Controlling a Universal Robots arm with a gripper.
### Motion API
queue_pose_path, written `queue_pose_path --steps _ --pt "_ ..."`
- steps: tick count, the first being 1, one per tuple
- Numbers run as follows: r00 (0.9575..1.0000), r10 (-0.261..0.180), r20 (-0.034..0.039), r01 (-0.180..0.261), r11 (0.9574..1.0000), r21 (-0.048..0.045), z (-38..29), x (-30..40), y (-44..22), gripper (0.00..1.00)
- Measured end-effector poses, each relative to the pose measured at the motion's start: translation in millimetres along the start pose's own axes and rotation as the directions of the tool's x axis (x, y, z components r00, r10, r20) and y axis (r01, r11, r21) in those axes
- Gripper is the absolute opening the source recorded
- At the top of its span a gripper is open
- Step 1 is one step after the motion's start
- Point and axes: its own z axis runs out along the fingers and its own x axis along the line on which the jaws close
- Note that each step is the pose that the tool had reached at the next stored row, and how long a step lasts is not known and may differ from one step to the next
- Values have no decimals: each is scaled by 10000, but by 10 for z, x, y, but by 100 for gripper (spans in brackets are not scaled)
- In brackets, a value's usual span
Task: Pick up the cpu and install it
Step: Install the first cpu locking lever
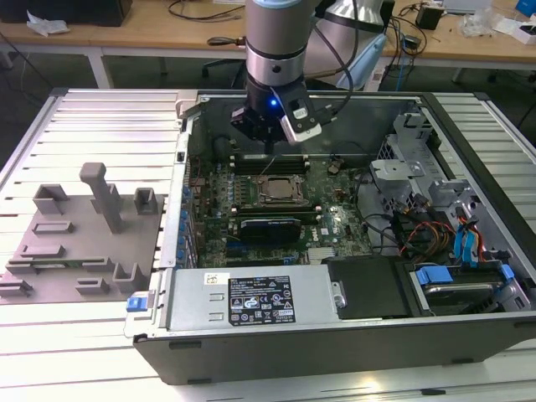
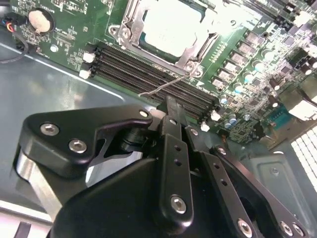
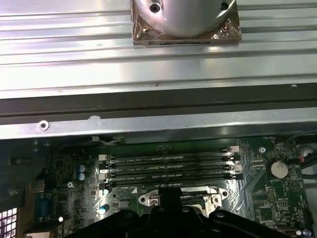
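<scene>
The cpu (image 2: 171,25) already lies flat in the motherboard's socket (image 1: 279,189), inside its metal frame, so I judge it seated. My gripper (image 2: 171,106) hangs above the four memory slots (image 3: 171,168) just beside that socket, fingers drawn together with nothing held between them. I count one cpu, one coin cell (image 3: 278,169), and one grey fixture plate (image 1: 79,239) on the table outside the case.

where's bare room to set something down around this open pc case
The ribbed metal table is bare behind the grey plastic fixture blocks and beside the case's far side. Inside, the green motherboard is crowded; the black gripper hangs above the memory slots beside the silvery square cpu.
</scene>
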Motion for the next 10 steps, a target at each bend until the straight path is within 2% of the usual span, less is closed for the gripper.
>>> queue_pose_path --steps 2,4,7,10 --pt "10000 3 0 -3 10000 1 33 -12 -8 11" --pt "10000 1 1 -1 10000 0 105 -71 -23 11" --pt "10000 2 1 -2 10000 0 172 -131 -34 11" --pt "10000 2 0 -2 10000 1 255 -148 -50 11"
